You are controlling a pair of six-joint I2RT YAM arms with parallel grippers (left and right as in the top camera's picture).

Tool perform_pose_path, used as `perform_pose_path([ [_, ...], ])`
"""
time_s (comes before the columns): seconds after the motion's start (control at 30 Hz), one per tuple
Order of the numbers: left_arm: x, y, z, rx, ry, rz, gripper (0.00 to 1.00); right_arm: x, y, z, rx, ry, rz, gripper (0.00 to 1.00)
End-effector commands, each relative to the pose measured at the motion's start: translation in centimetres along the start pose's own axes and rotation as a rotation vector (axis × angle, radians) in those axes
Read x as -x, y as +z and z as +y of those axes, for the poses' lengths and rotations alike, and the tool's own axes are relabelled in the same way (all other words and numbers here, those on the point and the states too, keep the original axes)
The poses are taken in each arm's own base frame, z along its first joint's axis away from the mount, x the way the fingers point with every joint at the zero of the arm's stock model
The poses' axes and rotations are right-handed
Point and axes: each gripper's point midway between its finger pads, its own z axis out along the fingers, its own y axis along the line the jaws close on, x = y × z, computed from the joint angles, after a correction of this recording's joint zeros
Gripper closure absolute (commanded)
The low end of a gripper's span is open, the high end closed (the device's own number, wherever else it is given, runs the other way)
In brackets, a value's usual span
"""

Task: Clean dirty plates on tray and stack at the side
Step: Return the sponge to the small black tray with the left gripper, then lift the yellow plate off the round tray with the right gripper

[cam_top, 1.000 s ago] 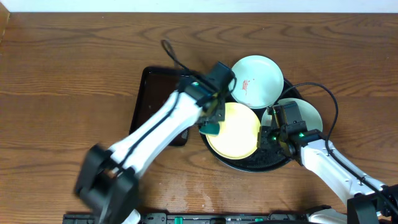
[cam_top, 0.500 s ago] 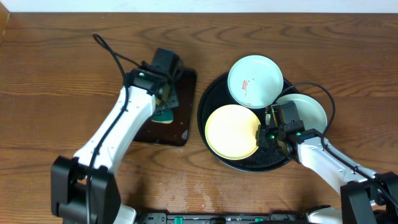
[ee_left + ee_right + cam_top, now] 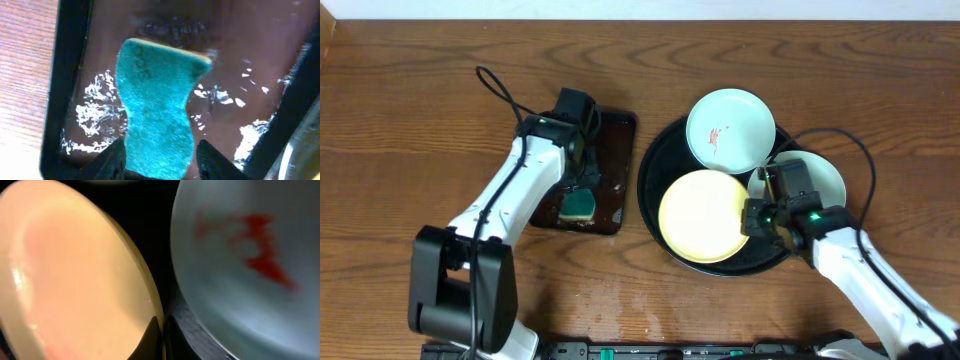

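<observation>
Three plates, overhead: the yellow plate (image 3: 703, 217) is being lifted off the round tray (image 3: 650, 195). The smeared mint plate (image 3: 730, 130) overlaps the tray's far rim. The second mint plate (image 3: 825, 172) overlaps its right rim, partly under the right arm.
Overhead, right gripper (image 3: 752, 216): at the yellow plate's right edge.
Overhead, left gripper (image 3: 576, 183): over the rectangular tray (image 3: 615, 150), at one end of the sponge (image 3: 579, 206) lying in it.
Left wrist, fingers (image 3: 114, 161): spread, one on each side of the teal sponge's near end. The sponge lies flat on the wet tray floor.
Right wrist, fingers (image 3: 151, 337): pressed together, pinching the yellow plate's rim. The smeared mint plate lies just beside, with black tray between.
</observation>
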Motion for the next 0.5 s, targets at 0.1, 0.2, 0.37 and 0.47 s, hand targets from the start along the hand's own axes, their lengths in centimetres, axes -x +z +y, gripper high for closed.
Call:
perform_pose_path([
  [0.1,0.4,-6.4,-2.1,-0.191,0.011,-0.105,0.39,5.2,-6.4,-2.4,-0.225,-0.082,-0.174,0.99],
  [0.2,-0.3,-8.0,-1.7,-0.198,0.011,-0.122,0.38,6.4,-7.7,-1.8,-0.223,-0.170,-0.212,0.99],
  [0.37,-0.8,-9.1,-1.4,-0.204,0.011,-0.137,0.20,7.7,-9.6,-1.2,-0.311,-0.228,-0.300,0.99],
  [0.47,-0.8,-9.1,-1.4,-0.203,0.011,-0.136,0.19,7.9,-10.4,0.2,-0.374,-0.297,-0.353,0.99],
])
